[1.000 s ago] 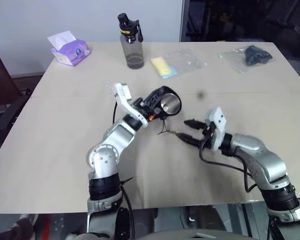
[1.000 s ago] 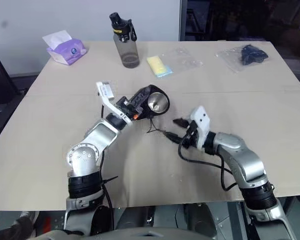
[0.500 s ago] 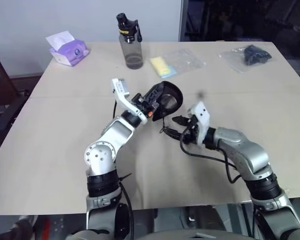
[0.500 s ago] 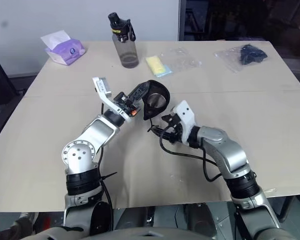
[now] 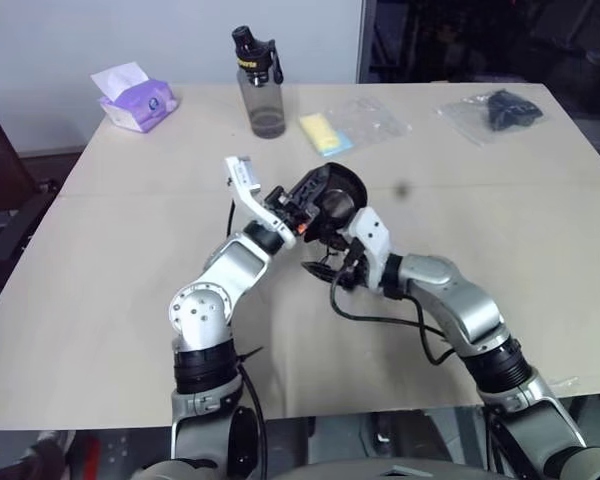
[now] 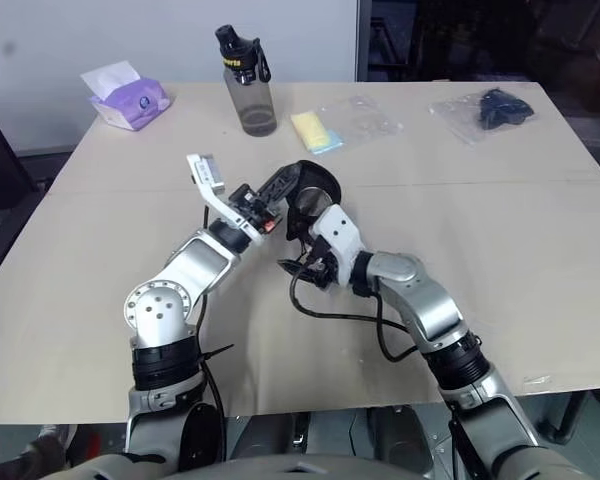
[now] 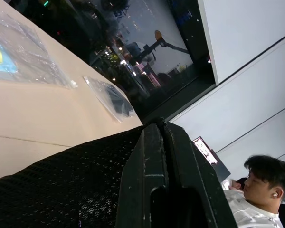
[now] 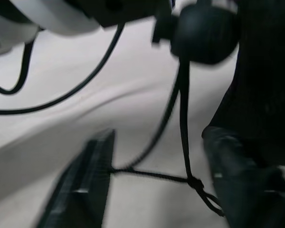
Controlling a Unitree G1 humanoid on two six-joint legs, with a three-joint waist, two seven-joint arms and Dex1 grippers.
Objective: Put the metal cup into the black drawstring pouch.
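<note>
Above the counter (image 5: pixel 130 200), the left gripper (image 5: pixel 305 195) has its jaws clamped on the black drawstring pouch (image 5: pixel 332 200), held aloft. The metal cup inside is barely discernible. The right gripper (image 5: pixel 325 268), jaws parted, straddles the pouch's dangling cords (image 8: pixel 180 137).

- The metal cup (image 5: pixel 338 204) sits inside the black drawstring pouch (image 5: pixel 325 187); just a dim patch of its inside shows through the mouth, its walls hidden by fabric.
- The right hand (image 8: pixel 156 185) appears blurred in the right wrist view, its fingers cut off by the frame edge; the pouch's cords (image 8: pixel 183 123) hang between them.
- In the left wrist view the pouch's lower part runs out of frame.
- The dark item in the clear plastic bag (image 5: pixel 500 110) is too small to identify.
</note>
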